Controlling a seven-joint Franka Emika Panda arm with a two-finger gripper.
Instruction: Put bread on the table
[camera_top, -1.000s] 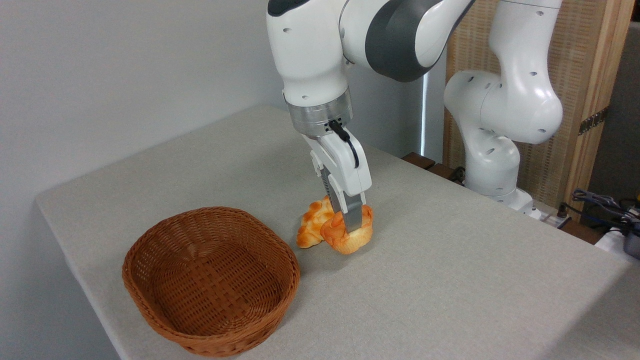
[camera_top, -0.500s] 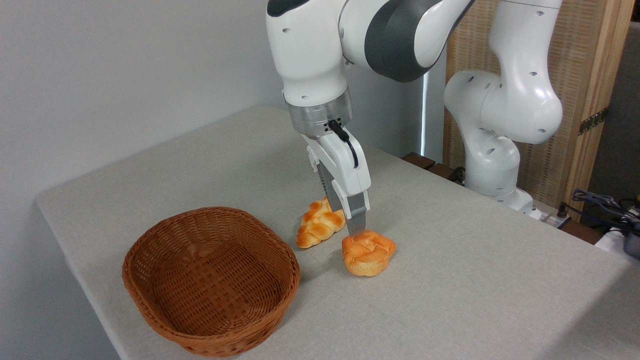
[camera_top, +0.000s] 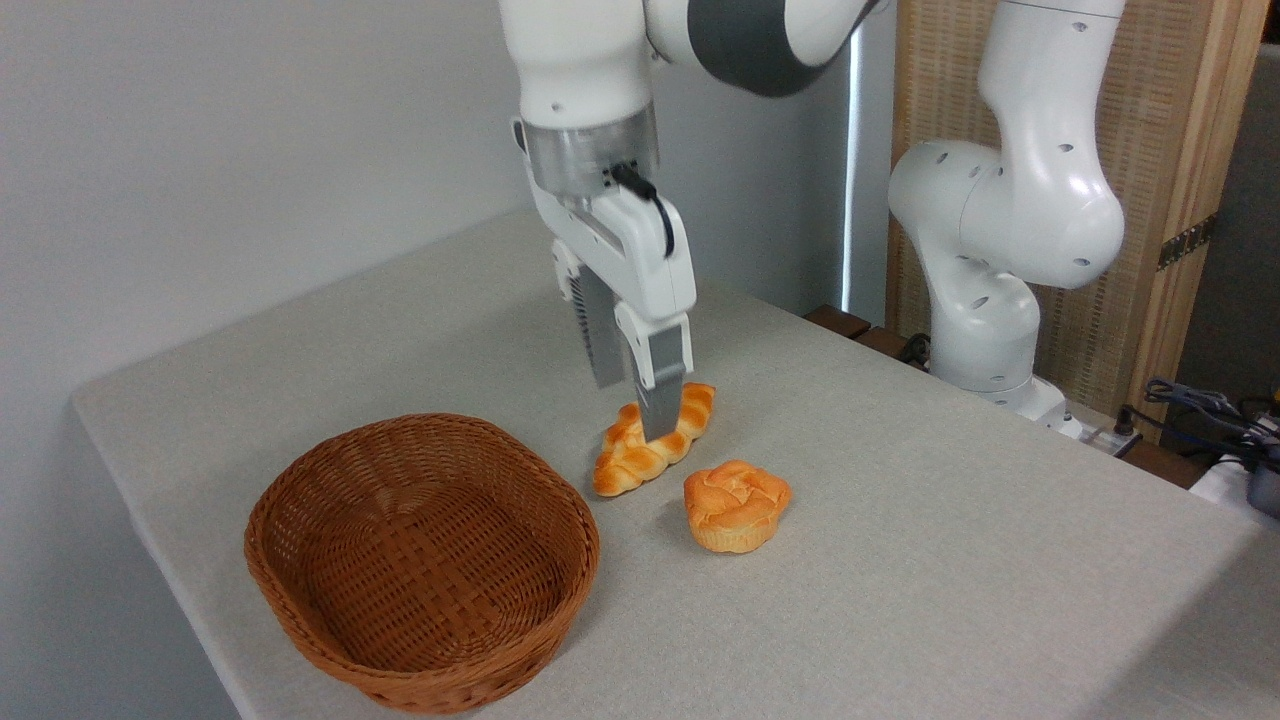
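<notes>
The bread (camera_top: 737, 504) is set upright on the table (camera_top: 900, 560), knot side up and paler base down, to the right of the basket (camera_top: 420, 560) and just near-right of the braided loaf (camera_top: 655, 440). No contact between the two breads is seen; a narrow strip of cloth shows between them. Nothing is touching the bun, so the placing step is judged done.

The gripper (camera_top: 628, 405) is held above the table, over and in front of the braided loaf as viewed, and well clear of the bun. The jaws are almost fully open, with a visible gap between the two fingers (camera_top: 660, 385), and nothing is gripped. Whether the fingertips are touching the loaf cannot be told; the near finger only overlaps it in the picture. The raised, empty pose is judged consistent with a release and retreat.

The basket is seen empty: only woven bottom and walls are shown inside. It is placed at the near-left of the table, apart from both breads. The loaf is lying flat on the cloth, angled from near-left to far-right. The arm base (camera_top: 990, 330) is mounted at the far-right edge.
</notes>
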